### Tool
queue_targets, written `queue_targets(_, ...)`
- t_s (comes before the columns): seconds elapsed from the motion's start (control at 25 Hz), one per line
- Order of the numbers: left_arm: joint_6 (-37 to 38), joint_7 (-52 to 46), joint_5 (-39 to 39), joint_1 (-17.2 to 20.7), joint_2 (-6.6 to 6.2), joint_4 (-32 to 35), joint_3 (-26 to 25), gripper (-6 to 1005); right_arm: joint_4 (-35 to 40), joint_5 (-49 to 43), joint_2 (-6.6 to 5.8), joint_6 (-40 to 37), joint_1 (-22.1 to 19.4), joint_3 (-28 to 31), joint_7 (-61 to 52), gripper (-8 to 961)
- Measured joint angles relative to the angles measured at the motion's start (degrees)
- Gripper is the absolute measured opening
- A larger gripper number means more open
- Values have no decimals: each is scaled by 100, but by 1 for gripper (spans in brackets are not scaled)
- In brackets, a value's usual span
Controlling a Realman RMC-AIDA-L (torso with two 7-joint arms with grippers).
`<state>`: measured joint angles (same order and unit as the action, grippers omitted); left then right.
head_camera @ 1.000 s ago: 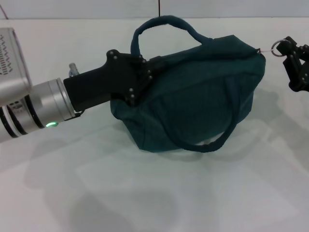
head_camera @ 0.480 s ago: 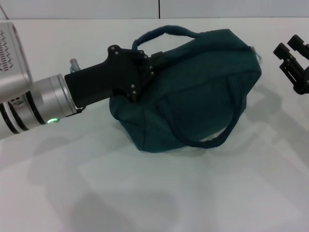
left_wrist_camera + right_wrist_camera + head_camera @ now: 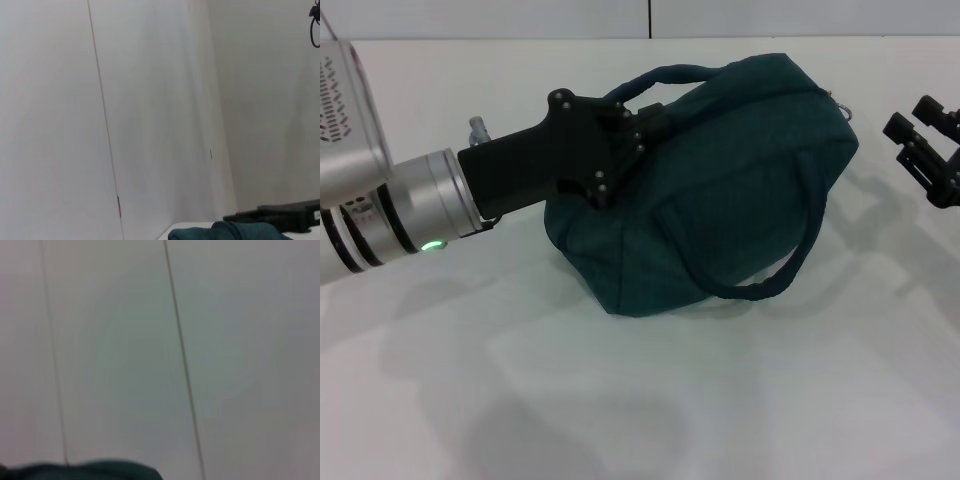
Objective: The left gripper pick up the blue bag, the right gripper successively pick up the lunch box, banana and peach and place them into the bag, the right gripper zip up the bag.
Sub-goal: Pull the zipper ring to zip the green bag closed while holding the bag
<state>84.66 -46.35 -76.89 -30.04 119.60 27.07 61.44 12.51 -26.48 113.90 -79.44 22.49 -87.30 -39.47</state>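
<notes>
While the left claw (image 3: 632, 128) stayed clamped on the zipped dark-teal fabric bag (image 3: 720, 190) at frame centre, the right claw (image 3: 926, 150), fingers apart at right, should close on the bag's right end.

A plain white counter (image 3: 650, 400) fills the head view, with soft grey shadows lying across its near part. Along its far edge rises a pale wall (image 3: 520, 18), split by a thin dark vertical seam (image 3: 650, 18) near the middle.
</notes>
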Motion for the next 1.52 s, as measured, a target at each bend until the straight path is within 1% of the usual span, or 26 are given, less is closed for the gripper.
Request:
queue_targets(0.08,4,3,0,-7,-2,1,0,39,20,-5,14,251,83,1,15,429)
queue_targets(0.28,14,7,0,-59,-5,7,0,39,201,-47,138,859,323,-75,271,423)
queue_targets(0.44,24,9,0,-71,-7,9,0,39,427,-248,153,1241,449,-247,269,419)
queue_targets(0.64,25,11,35,-72,-10,8,0,39,453,-303,178,1307,473,-275,283,420)
queue_targets(1.16,25,30,51,-72,-8,9,0,39,455,-314,194,1307,589,-395,294,363)
queue_targets(1.52,24,30,54,-56,1,8,0,39,463,-314,201,1288,632,-469,297,165)
